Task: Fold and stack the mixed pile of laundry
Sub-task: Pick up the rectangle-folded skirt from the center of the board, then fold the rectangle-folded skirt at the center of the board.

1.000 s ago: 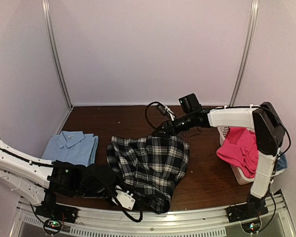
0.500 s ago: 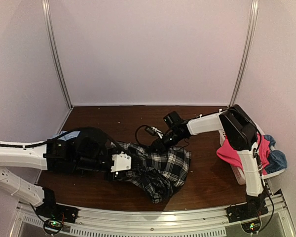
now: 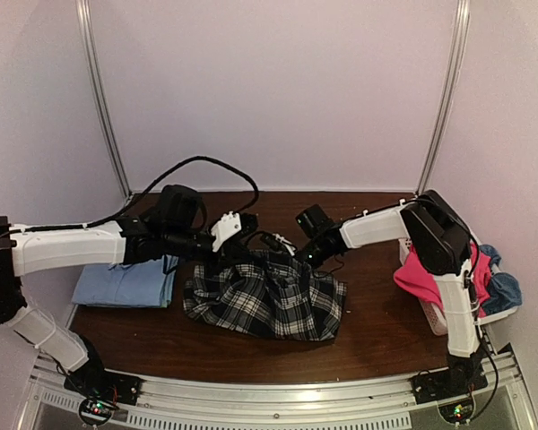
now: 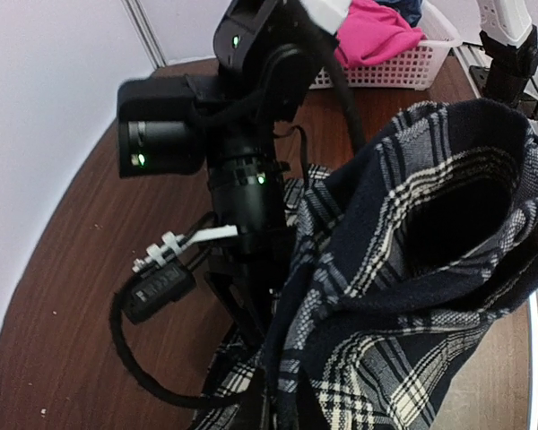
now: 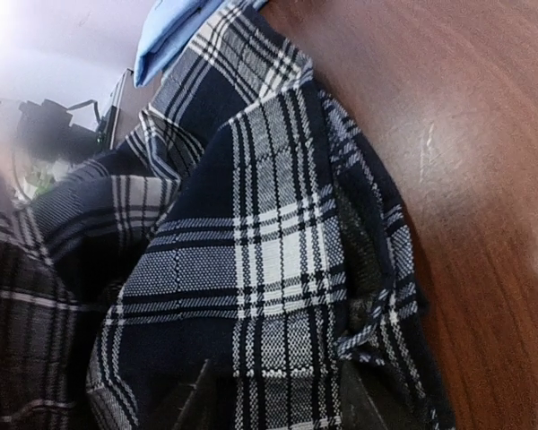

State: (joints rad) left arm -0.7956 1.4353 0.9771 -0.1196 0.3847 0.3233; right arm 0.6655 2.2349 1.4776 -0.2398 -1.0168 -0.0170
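- The plaid shirt (image 4: 403, 296) is pinched in the left gripper (image 3: 244, 235), its jaws showing at the lower edge of the wrist view.
- Fingers (image 5: 195, 401) of the right gripper (image 5: 282, 408) are running off the lower edge, dark and blurred.
- The left arm (image 3: 72, 246) is overlapping the light blue shirt (image 3: 125, 285).
- The right arm (image 3: 453, 296) is masking the basket (image 3: 435, 317).

Pretty clearly a robot lab test cell
Plain pale walls (image 3: 269, 90) framed by metal poles (image 3: 101, 98), a dark wood table (image 3: 377, 331), an aluminium rail (image 3: 296, 400) along the bottom of the frame with the left arm (image 3: 67, 251) and right arm (image 3: 372, 230) mounted on it, and a loose black cable (image 3: 202, 159) looping mid-frame.
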